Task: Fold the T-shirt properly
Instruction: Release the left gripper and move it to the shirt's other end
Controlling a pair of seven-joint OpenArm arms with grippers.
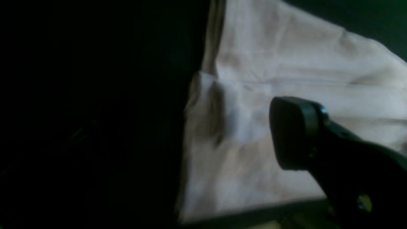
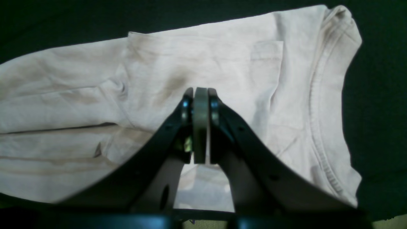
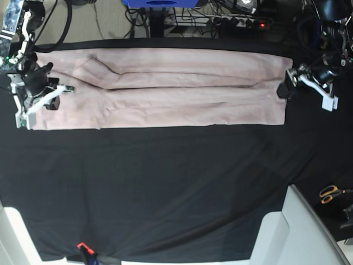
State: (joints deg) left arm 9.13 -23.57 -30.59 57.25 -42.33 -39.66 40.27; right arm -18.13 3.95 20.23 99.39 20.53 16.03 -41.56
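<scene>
The pale pink T-shirt lies flat as a long band across the far side of the black-covered table. My right gripper hovers over the band's left end. In the right wrist view that gripper is shut, pads pressed together with no cloth between them, above the shirt beside its ribbed collar. My left gripper is at the band's right end, open. The left wrist view shows one dark finger standing free above the shirt's edge. The other finger is lost in the dark left half.
The black table covering spreads across the near half of the table. Orange-handled scissors lie at the right edge, beside a white panel. Cables and a power strip run behind the table. A small orange item sits at the near edge.
</scene>
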